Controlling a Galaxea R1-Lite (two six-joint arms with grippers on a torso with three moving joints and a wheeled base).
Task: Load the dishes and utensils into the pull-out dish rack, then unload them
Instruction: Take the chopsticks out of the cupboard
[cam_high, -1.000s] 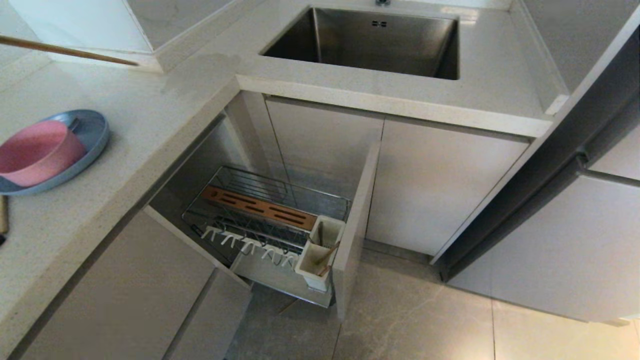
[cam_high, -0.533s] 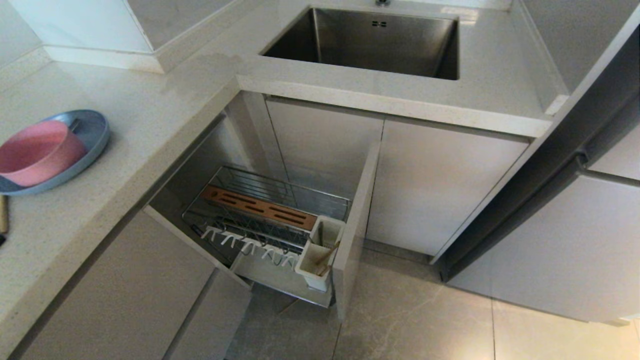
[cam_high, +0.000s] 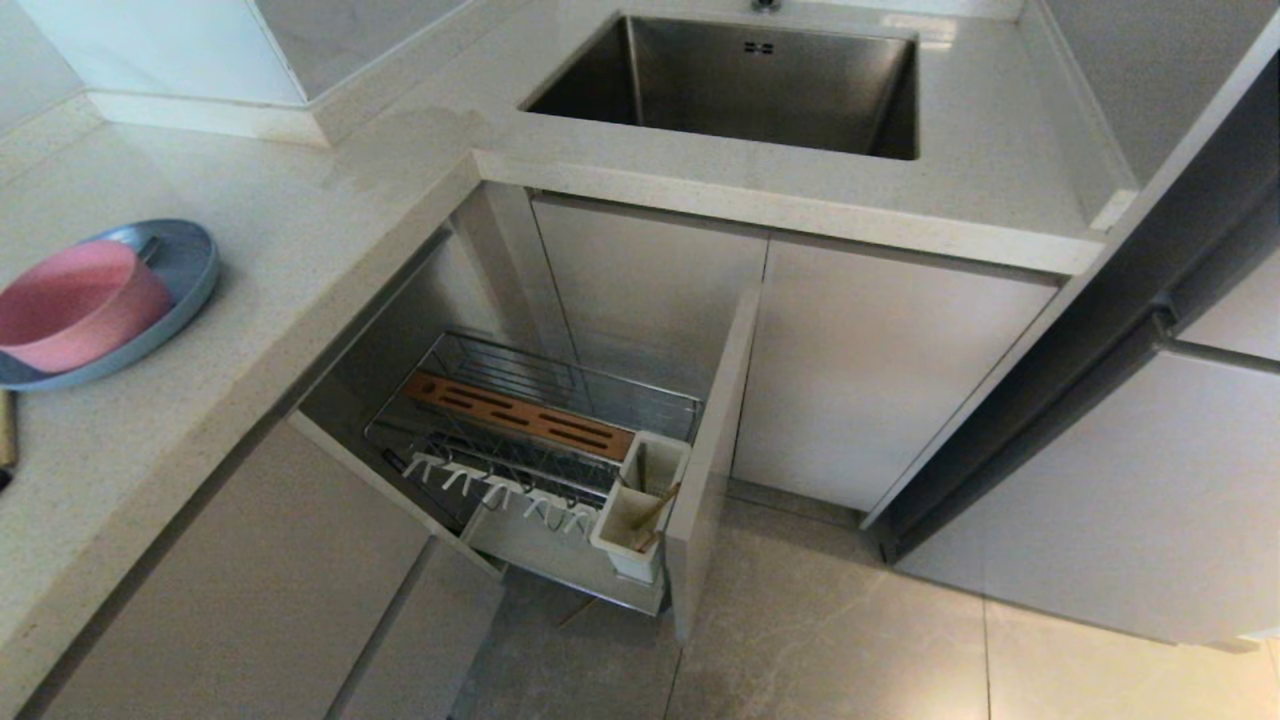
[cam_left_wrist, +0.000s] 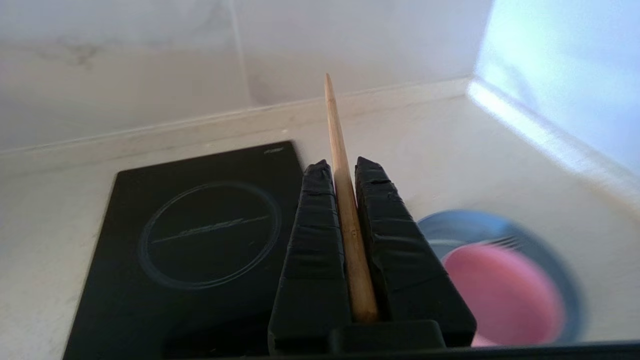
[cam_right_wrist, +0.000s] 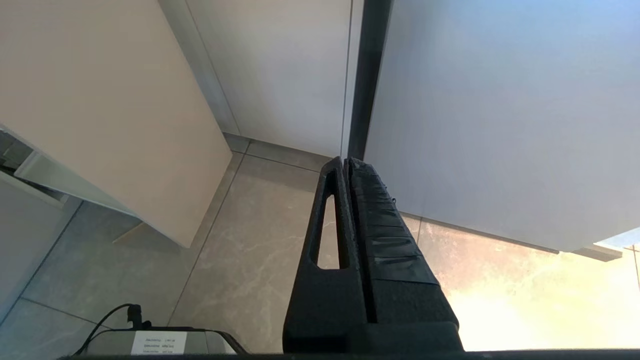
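L gripper (cam_left_wrist: 340, 170) clamped on one chopstick (cam_left_wrist: 345, 210), up over counter near cooktop (cam_left_wrist: 200, 235). Bowl (cam_high: 75, 305) on plate (cam_high: 185, 265), already unloaded. Unloading step, prob. Next: lower to counter, let go. R gripper (cam_right_wrist: 347, 165) shut, parked low.

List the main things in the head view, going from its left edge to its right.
Pink round bowl on the light-blue flat plate → brown slotted wooden strip in the chrome wire pull-out rack → white utensil cup → steel sink.
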